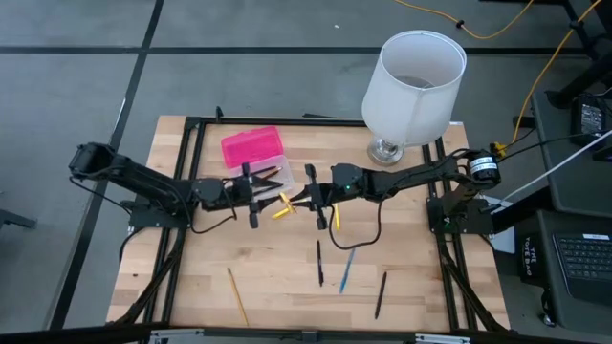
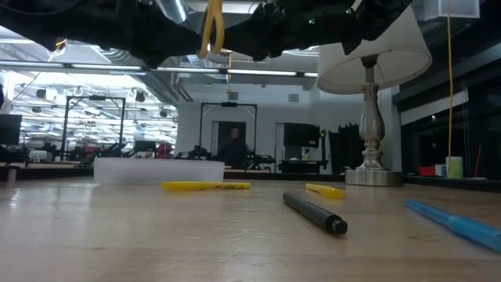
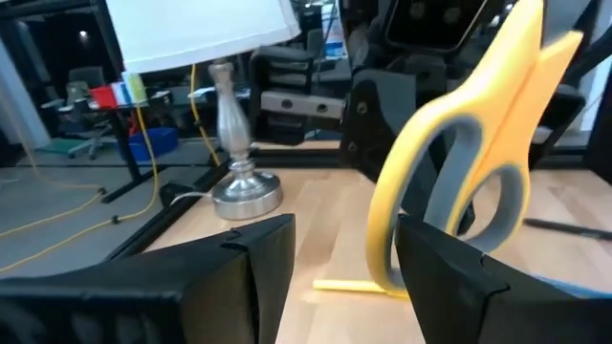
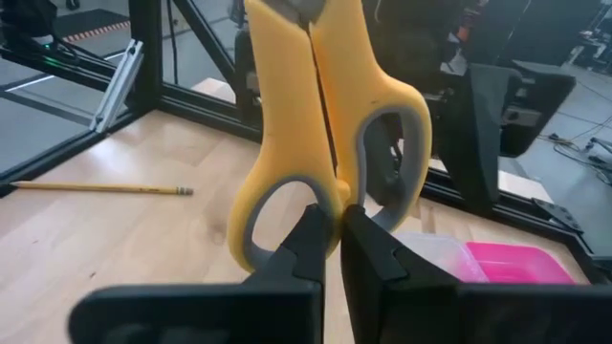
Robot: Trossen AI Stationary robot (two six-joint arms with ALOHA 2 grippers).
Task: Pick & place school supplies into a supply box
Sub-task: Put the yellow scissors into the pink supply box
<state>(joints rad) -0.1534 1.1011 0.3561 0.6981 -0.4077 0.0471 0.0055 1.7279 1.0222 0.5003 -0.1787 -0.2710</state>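
Observation:
Small scissors with yellow handles (image 1: 283, 205) hang in the air over the table's middle, between my two grippers. My right gripper (image 4: 335, 239) comes from the right and is shut on them. My left gripper (image 3: 344, 277) faces it from the left and stands open, with one handle loop (image 3: 449, 182) between its fingers. The supply box, with its pink lid (image 1: 252, 147) and clear base (image 1: 273, 176), rests on the table just beyond the left gripper. Pens and pencils (image 1: 319, 263) lie scattered on the near half of the table. My right gripper pinches the scissors between its two fingers at the handle end, where the two yellow loops meet (image 4: 335, 196). The fingers come about level from the table's right. The scissors are lifted clear of the table. I cannot tell whether my left gripper touches the loop.
A lamp with a white shade (image 1: 413, 84) and silver foot (image 1: 386, 150) stands at the far right. On the near wood lie a yellow pencil (image 1: 237, 294), a blue pen (image 1: 345, 270) and a black pen (image 1: 380, 294); a yellow piece (image 1: 335, 216) lies under the right gripper.

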